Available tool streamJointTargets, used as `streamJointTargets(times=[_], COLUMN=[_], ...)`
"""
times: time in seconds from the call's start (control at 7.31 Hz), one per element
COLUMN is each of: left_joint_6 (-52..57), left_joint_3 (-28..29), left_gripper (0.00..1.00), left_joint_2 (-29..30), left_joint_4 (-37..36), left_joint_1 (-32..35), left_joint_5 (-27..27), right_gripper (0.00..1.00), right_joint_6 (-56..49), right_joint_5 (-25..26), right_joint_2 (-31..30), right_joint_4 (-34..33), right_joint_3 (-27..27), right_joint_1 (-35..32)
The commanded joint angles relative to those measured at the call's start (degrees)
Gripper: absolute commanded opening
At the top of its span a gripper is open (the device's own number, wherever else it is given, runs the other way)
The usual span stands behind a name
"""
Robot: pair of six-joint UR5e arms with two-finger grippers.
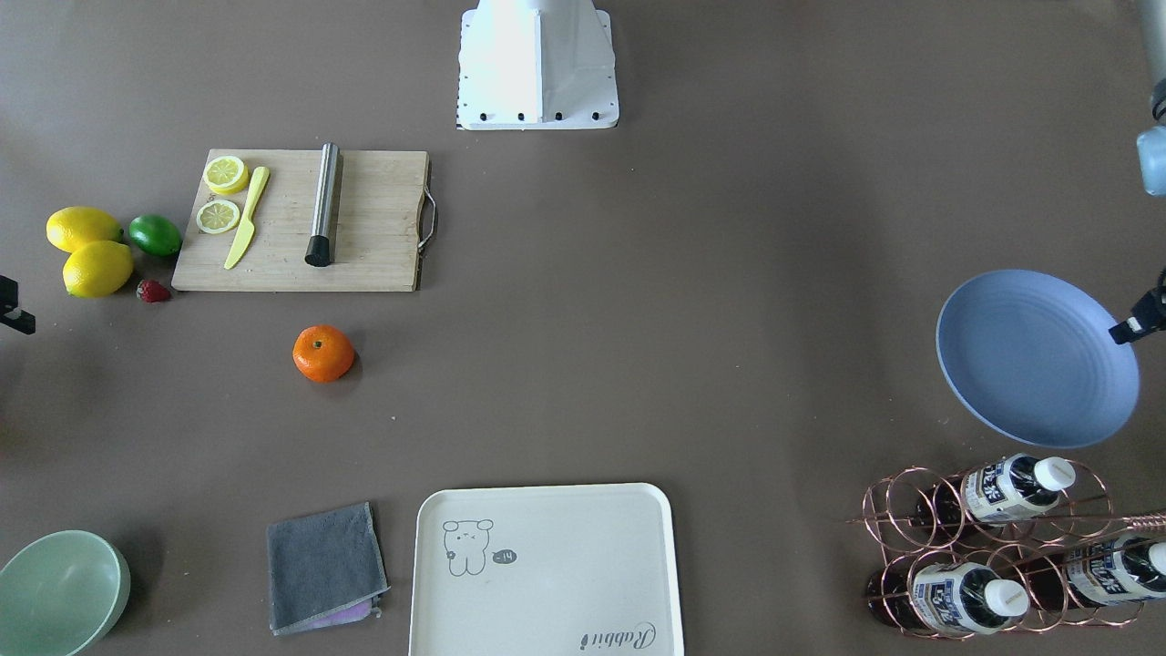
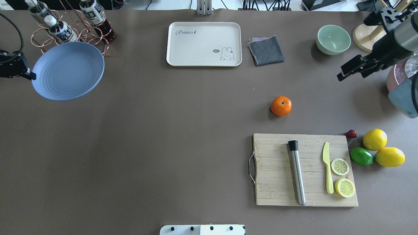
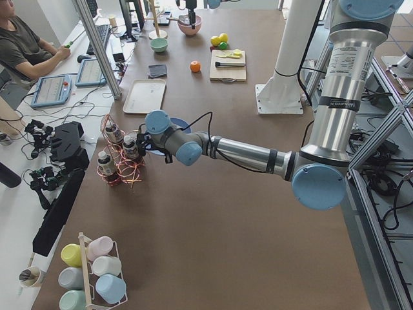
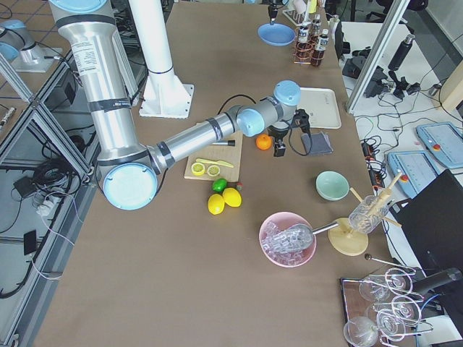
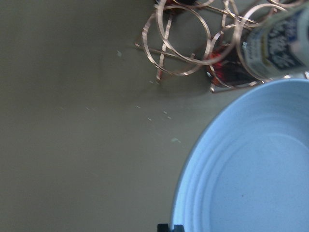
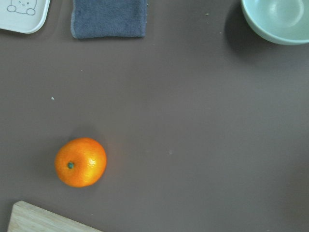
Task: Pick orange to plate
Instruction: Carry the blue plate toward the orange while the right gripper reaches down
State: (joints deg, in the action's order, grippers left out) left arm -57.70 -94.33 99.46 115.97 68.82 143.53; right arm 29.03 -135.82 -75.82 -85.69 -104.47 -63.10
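The orange (image 2: pixel 281 105) rests on the brown table just beyond the cutting board; it also shows low and left in the right wrist view (image 6: pixel 80 162) and in the front view (image 1: pixel 323 353). My right gripper (image 2: pixel 341 75) hovers well to its right, near the green bowl; its fingers look open and hold nothing. My left gripper (image 2: pixel 31 75) is shut on the rim of the periwinkle-blue plate (image 2: pixel 68 70), which hangs tilted above the table and overlaps the bottle rack. That plate fills the lower right of the left wrist view (image 5: pixel 251 169).
A wooden cutting board (image 2: pixel 277 182) carries a steel rod, a yellow knife and lemon slices. Two lemons (image 2: pixel 375 139), a lime and a strawberry lie at its right. Cream tray (image 2: pixel 204 44), grey cloth (image 2: pixel 266 50), pale green bowl (image 2: pixel 333 39) and copper bottle rack (image 2: pixel 62 29) line the far edge.
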Motion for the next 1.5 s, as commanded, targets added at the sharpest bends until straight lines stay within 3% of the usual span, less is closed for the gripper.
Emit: streamJointTargets(times=[0.0, 0.27, 0.41, 0.68, 0.96, 1.37], left_joint_6=[-13.43, -18.84, -20.77, -28.85, -32.90, -36.07], left_joint_3=[-5.07, -4.20, -4.37, -4.11, -3.59, -1.92], left_gripper=[0.00, 0.00, 0.00, 0.00, 0.00, 0.00], left_joint_2=[2.90, 6.43, 6.71, 11.87, 14.61, 16.89], left_joint_4=[0.13, 0.66, 1.09, 2.07, 2.15, 2.42], left_joint_1=[-8.65, -18.33, -20.20, -24.67, -32.57, -38.22], left_joint_5=[-5.77, -15.08, -16.17, -18.70, -26.96, -33.92], right_gripper=[1.00, 1.00, 0.99, 0.99, 0.99, 0.99], right_joint_6=[12.32, 13.86, 14.30, 14.48, 15.43, 18.86], right_joint_5=[10.79, 15.48, 16.37, 16.38, 16.20, 15.85], right_joint_2=[5.92, 8.04, 9.53, 9.63, 9.63, 9.98], right_joint_4=[0.00, 0.00, 0.96, 10.42, 10.46, 10.55], right_joint_3=[-0.39, 2.15, 5.13, 12.51, 13.85, 14.12], right_joint_1=[11.11, 15.45, 16.07, 16.17, 16.25, 18.01])
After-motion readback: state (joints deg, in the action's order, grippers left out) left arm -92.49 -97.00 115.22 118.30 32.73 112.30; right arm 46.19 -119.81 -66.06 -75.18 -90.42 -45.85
